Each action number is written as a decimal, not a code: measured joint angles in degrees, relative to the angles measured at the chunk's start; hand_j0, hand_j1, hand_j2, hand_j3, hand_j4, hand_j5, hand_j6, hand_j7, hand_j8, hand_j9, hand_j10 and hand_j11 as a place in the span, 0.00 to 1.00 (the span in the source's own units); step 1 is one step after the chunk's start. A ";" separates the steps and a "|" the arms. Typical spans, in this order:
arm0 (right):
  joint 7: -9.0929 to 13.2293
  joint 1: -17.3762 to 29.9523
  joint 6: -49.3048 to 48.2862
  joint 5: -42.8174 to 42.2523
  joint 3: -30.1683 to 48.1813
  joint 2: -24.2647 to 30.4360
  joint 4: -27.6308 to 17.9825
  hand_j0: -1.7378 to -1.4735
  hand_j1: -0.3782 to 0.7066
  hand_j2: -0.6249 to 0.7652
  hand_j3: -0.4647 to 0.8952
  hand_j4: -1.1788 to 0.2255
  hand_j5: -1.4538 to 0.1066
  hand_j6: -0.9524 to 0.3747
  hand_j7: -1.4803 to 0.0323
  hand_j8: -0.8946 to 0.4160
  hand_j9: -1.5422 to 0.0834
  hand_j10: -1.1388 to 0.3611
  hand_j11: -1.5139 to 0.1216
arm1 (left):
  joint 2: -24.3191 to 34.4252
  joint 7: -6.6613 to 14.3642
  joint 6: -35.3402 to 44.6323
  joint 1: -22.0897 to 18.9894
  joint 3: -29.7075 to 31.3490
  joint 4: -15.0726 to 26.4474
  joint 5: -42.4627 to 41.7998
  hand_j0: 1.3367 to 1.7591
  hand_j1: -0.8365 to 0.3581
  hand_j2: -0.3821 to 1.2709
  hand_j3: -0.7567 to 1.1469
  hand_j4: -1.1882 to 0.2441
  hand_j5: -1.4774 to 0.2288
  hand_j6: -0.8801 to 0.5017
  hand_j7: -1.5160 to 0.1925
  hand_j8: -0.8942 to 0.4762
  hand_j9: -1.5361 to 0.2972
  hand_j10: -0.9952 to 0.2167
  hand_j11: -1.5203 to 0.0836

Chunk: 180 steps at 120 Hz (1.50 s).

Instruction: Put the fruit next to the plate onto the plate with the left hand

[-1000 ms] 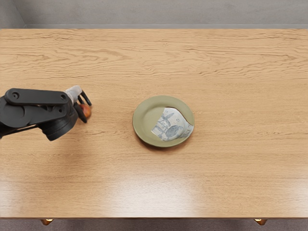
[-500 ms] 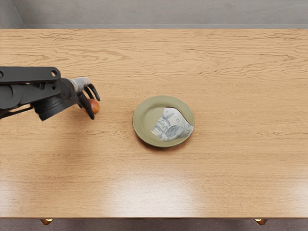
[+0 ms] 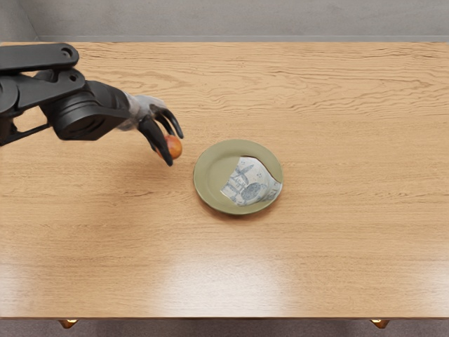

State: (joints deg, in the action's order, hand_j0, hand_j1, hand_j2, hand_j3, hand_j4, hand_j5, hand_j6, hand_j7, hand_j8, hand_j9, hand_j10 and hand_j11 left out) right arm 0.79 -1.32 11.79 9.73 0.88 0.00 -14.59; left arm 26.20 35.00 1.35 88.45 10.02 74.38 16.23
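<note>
Head view: I log the left hand (image 3: pixel 158 130) farther right and higher in frame than half a second ago. Its fingers are clamped on the small orange fruit (image 3: pixel 173 147), held over the table (image 3: pixel 330 105) just left of the plate (image 3: pixel 209 170) and not yet above it. The plate is unmoved.

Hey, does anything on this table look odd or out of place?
Only the plate: a blue-and-white patterned patch covers its right part, mismatching the plain green rest. The left hand holds the fruit normally; nothing spilled.
</note>
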 joint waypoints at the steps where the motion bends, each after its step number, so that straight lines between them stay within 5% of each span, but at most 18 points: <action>1: 0.00 -0.01 0.00 -0.01 0.00 0.00 0.00 0.30 0.07 0.44 0.34 0.81 0.90 0.69 0.95 0.65 0.92 0.73 0.90 | -0.04 0.00 -0.22 -0.06 -0.23 0.00 -0.17 0.76 0.42 0.58 0.40 0.34 0.29 0.31 0.33 0.29 0.32 0.23 0.35; 65: 0.00 -0.08 -0.01 0.02 0.00 0.00 0.00 0.30 0.07 0.44 0.34 0.81 0.90 0.69 0.95 0.65 0.92 0.73 0.90 | -11.93 0.01 -2.78 -0.83 -5.27 -1.82 -4.60 0.75 0.27 0.75 0.40 0.35 0.27 0.36 0.32 0.34 0.32 0.23 0.35; 82: 0.00 -0.08 -0.01 0.03 0.00 0.00 0.00 0.30 0.07 0.44 0.34 0.81 0.90 0.69 0.95 0.65 0.92 0.73 0.90 | -11.88 0.00 -2.43 -1.17 -5.32 -2.92 -4.40 0.76 0.35 0.66 0.40 0.37 0.32 0.31 0.36 0.31 0.35 0.26 0.39; 106: 0.00 -0.14 -0.01 0.03 0.00 0.00 0.00 0.30 0.07 0.44 0.34 0.81 0.90 0.69 0.95 0.65 0.92 0.73 0.90 | -11.96 0.00 -2.18 -1.18 -5.48 -3.70 -4.27 0.76 0.58 0.41 0.40 0.54 0.53 0.39 0.56 0.40 0.53 0.47 0.60; 138: 0.00 -0.43 -0.01 0.03 0.00 0.00 0.00 0.30 0.07 0.44 0.34 0.81 0.90 0.69 0.95 0.65 0.92 0.73 0.90 | -10.97 0.00 -2.16 -1.94 -8.04 -3.50 -4.21 0.76 0.70 0.30 0.40 0.62 0.64 0.44 0.66 0.45 0.63 0.57 0.70; 152: 0.00 -0.49 -0.01 0.03 0.00 0.00 0.04 0.30 0.07 0.44 0.34 0.81 0.90 0.69 0.95 0.65 0.92 0.73 0.90 | -2.25 0.00 -8.30 -4.59 -13.87 -3.07 -7.03 0.76 0.72 0.28 0.40 0.64 0.65 0.45 0.68 0.46 0.64 0.59 0.72; 174: 0.04 -0.52 0.01 0.02 0.00 0.00 0.02 0.30 0.07 0.44 0.34 0.81 0.90 0.69 0.95 0.65 0.92 0.73 0.90 | 7.57 0.00 -23.78 -20.26 -30.34 -2.16 -9.52 0.76 0.73 0.27 0.40 0.65 0.67 0.45 0.69 0.47 0.65 0.61 0.74; 180: 0.05 -0.52 0.01 0.04 0.00 0.00 0.02 0.30 0.07 0.44 0.34 0.81 0.90 0.69 0.95 0.65 0.92 0.73 0.90 | 10.84 0.00 -27.97 -21.83 -34.65 -2.09 -11.30 0.76 0.73 0.27 0.40 0.65 0.67 0.45 0.69 0.47 0.66 0.61 0.74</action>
State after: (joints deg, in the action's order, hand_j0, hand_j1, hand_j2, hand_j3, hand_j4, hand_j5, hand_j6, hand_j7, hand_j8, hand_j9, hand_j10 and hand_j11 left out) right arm 0.84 -1.84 11.80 9.77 0.88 0.00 -14.57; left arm 37.05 35.00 -26.62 66.62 -24.63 72.29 4.93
